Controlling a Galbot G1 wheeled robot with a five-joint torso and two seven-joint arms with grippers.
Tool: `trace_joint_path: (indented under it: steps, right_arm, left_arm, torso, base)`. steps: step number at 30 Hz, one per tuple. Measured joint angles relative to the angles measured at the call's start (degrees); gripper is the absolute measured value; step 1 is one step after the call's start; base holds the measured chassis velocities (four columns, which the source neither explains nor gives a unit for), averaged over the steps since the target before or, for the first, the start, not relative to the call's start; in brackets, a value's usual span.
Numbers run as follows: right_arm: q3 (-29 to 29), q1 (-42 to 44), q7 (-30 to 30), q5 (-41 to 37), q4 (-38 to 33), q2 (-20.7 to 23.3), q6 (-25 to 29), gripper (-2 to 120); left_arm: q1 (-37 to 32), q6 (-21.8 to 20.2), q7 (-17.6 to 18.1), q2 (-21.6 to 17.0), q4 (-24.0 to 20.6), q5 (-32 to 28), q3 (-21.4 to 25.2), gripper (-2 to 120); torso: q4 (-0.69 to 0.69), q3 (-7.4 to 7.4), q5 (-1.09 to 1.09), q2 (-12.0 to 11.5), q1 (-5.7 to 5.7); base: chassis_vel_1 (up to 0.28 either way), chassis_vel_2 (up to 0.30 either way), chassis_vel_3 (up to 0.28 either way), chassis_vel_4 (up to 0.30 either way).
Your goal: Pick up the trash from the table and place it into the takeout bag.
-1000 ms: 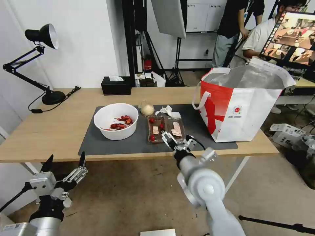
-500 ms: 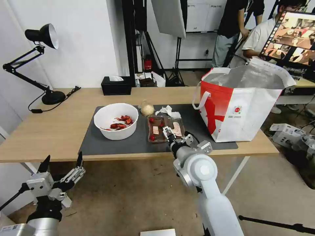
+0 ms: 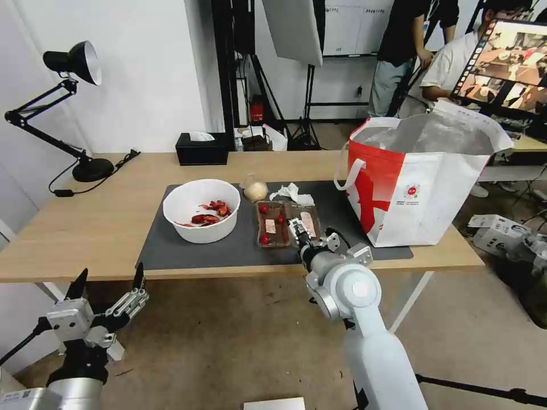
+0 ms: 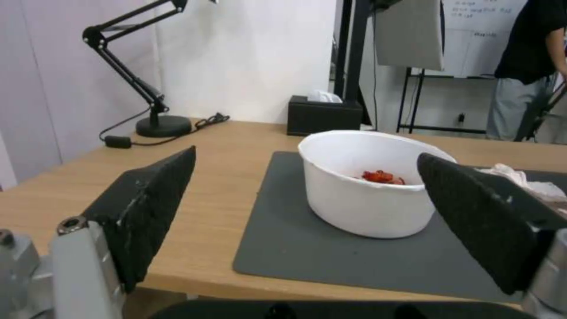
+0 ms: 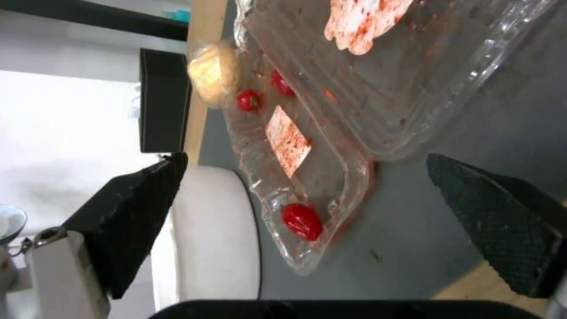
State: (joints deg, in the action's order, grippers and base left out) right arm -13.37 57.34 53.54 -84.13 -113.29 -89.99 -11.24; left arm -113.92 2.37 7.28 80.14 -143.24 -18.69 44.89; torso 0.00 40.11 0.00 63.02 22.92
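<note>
On the dark mat (image 3: 171,250) of the table (image 3: 85,228) stand a white bowl (image 3: 201,209) with red scraps, a clear plastic tray (image 3: 285,223) with cherry tomatoes, a crumpled tissue (image 3: 292,193) and a small bag with a beige lump (image 3: 255,188). The red-and-white takeout bag (image 3: 424,182) stands open at the table's right end. My right gripper (image 3: 300,230) is open just over the tray's near edge; in its wrist view the tray (image 5: 331,133) lies between the spread fingers (image 5: 130,217). At the left, in front of the table and above its height, my left gripper (image 3: 108,285) is held open, facing the bowl (image 4: 366,186).
A black tissue box (image 3: 201,149) and a black desk lamp (image 3: 74,114) stand along the table's back and left. The takeout bag's white loop handle (image 3: 347,171) hangs toward the mat. People and studio stands are behind the table; boxes lie on the floor at the right.
My right gripper has dipped a little lower over the near end of the tray. The left gripper has hardly moved.
</note>
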Motion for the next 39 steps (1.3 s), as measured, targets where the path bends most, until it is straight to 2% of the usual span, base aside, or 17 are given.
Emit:
trace_joint_path:
  steps: [17, 24, 32, 35, 39]
  right_arm:
    - [-0.93, -2.00, -0.49, -1.66, 3.20, 0.02, 1.37, 100]
    - [-0.83, -2.21, -4.07, 0.19, 4.27, 0.02, 1.26, 100]
    - [1.54, -1.93, -11.49, 10.35, 4.95, 0.27, -2.23, 100]
    - [4.30, -1.82, -15.56, 18.73, 5.03, 1.70, -3.23, 100]
    - [6.78, -1.58, -18.24, 24.90, 5.16, 2.91, -3.60, 100]
  left_arm:
    - [0.46, 0.11, -0.02, -0.22, 0.00, -0.22, 0.20, 100]
    - [0.58, 0.16, -0.02, -0.28, 0.00, -0.29, 0.22, 100]
    - [0.59, 0.71, -0.04, -0.04, 0.00, -0.29, 0.26, 100]
    - [0.61, 1.01, -0.05, 0.41, 0.00, -0.26, 0.28, 100]
    - [0.72, 1.05, -0.06, 0.78, 0.00, -0.24, 0.29, 100]
  torso:
    - [0.00, 0.00, 0.00, 0.00, 0.00]
    - [0.00, 0.00, 0.00, 0.00, 0.00]
    - [0.00, 0.00, 0.00, 0.00, 0.00]
    - [0.00, 0.00, 0.00, 0.00, 0.00]
    - [0.00, 0.00, 0.00, 0.00, 0.00]
  base:
    - [0.000, 0.000, 0.000, 0.000]
    - [0.000, 0.000, 0.000, 0.000]
    - [0.000, 0.000, 0.000, 0.000]
    - [0.000, 0.000, 0.000, 0.000]
    - [0.000, 0.000, 0.000, 0.000]
